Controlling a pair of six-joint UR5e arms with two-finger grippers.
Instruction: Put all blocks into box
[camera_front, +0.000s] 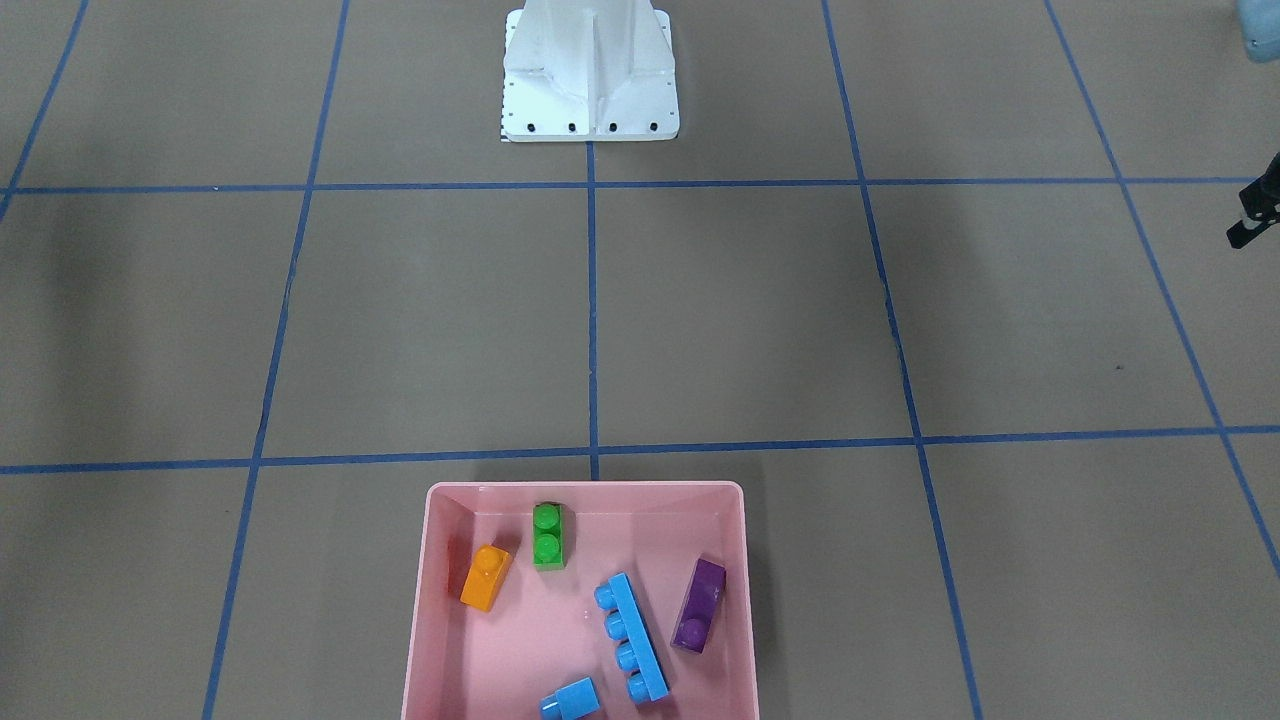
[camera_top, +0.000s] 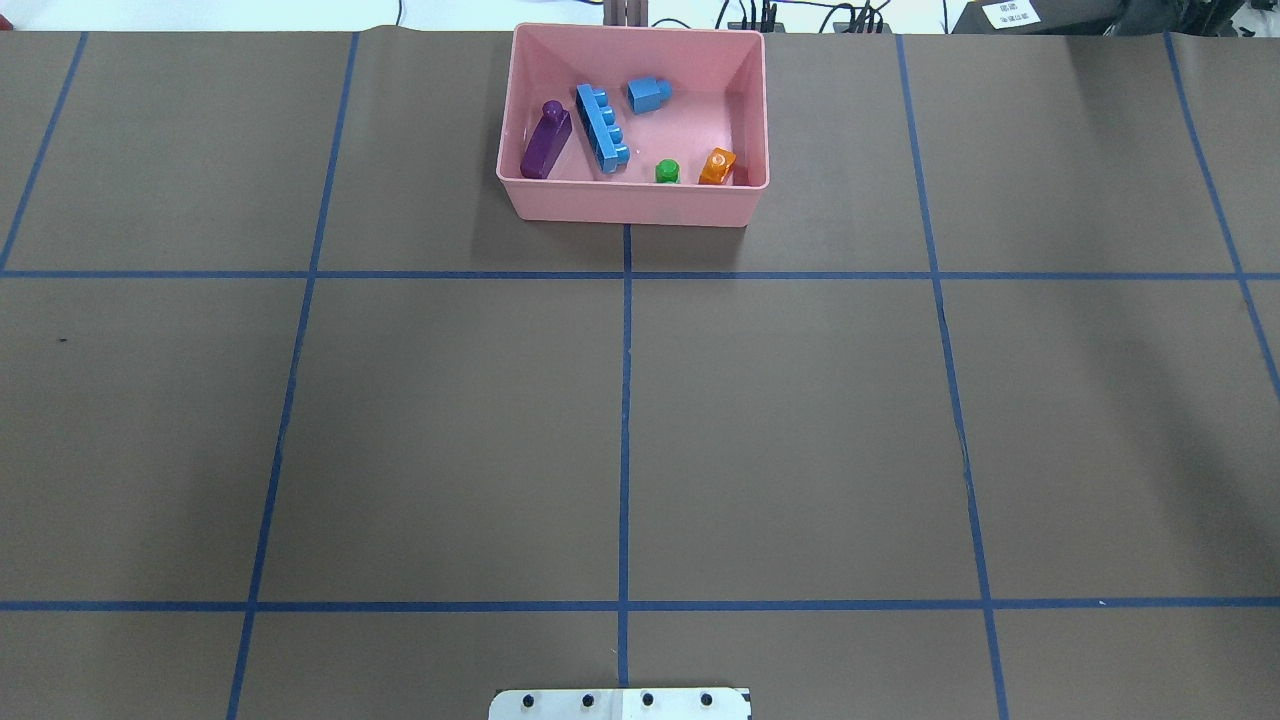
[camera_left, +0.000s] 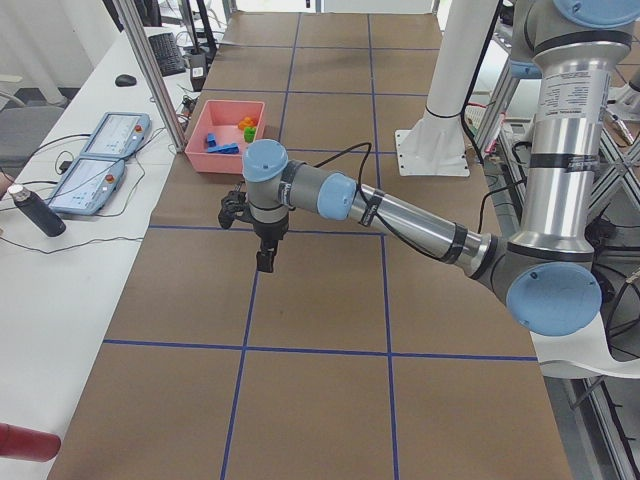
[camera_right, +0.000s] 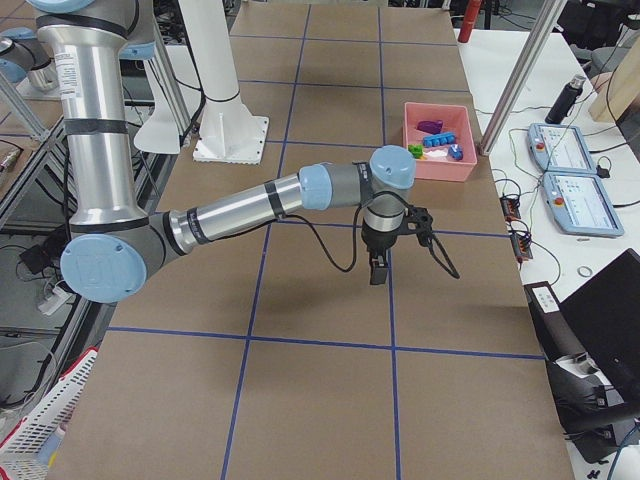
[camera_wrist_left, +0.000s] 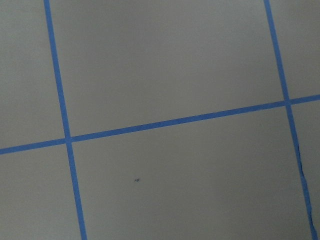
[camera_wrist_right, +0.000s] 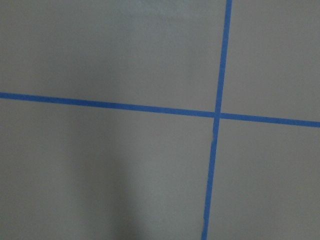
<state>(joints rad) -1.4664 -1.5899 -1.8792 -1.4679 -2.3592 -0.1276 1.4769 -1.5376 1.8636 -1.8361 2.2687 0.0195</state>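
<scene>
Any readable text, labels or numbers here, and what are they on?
None is legible.
White label beyond the table's far edge: print too blurred.
Lettering on the left arm: too small.
Lettering on the right arm: too small.

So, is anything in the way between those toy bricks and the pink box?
Nothing visible is. All five are already inside the box: the orange block, green block, long blue block, small blue block and purple block lie on its floor.
</scene>
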